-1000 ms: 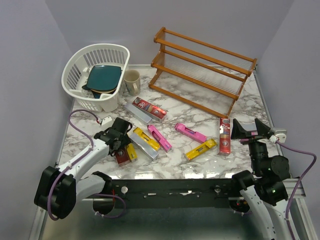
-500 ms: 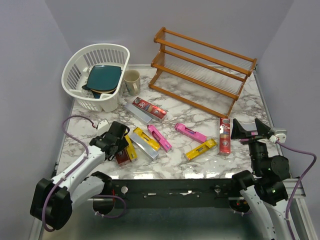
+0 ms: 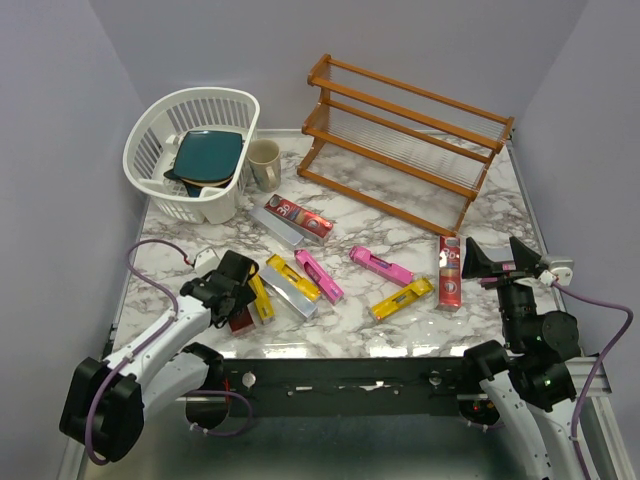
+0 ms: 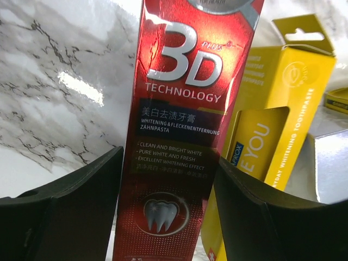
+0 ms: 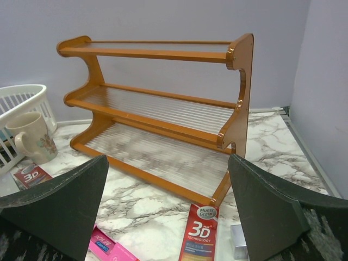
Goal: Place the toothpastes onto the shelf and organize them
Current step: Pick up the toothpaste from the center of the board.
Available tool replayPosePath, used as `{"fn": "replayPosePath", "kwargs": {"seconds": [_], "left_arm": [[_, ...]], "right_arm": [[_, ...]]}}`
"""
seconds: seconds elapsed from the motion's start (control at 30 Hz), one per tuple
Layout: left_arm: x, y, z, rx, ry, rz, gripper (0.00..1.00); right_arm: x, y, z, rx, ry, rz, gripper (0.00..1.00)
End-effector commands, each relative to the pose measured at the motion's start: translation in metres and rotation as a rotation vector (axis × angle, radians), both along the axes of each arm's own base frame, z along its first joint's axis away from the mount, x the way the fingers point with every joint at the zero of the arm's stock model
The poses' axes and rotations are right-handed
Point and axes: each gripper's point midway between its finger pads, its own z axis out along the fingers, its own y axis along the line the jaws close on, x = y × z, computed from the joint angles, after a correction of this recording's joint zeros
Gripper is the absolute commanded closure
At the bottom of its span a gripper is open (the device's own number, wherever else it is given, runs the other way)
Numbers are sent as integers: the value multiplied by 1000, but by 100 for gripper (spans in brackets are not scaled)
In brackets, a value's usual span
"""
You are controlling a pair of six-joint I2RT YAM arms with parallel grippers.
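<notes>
Lower left, the left gripper [image 3: 236, 297], mostly open, straddles a red box [image 4: 179, 109] that points straight out from it. The shelf [image 3: 400, 140] is far off, upper right. The right gripper [image 3: 497, 257] is wide open, empty.

Left hand [image 3: 232, 297] tighter on red carton [image 4: 182, 109]

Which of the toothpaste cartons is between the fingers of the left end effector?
The red carton printed "3D Technology", flanked by the left end effector; the yellow carton beside it lies outside the fingers.
</notes>
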Motion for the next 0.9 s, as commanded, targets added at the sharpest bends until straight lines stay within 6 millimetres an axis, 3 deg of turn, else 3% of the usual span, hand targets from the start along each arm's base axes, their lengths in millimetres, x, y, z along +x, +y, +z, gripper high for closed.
{"fn": "replayPosePath", "kwargs": {"seconds": [0.0, 0.2, 0.53, 0.73, 0.87], "left_arm": [[-13, -4, -10, -52, 31, 15, 26], [-10, -4, -4, -61, 1, 23, 39], [2, -4, 29, -50, -65, 0, 54], [9, -9, 52, -66, -120, -47, 55], [21, -23, 77, -77, -165, -191, 56]], "right_arm": [[-57, -23, 43, 99, -267, -15, 0], [-58, -23, 44, 98, -269, -11, 0], [-59, -22, 44, 98, -265, -3, 0], [-61, -19, 46, 101, -269, 18, 0], [-63, -10, 49, 86, -284, 66, 0]]}}
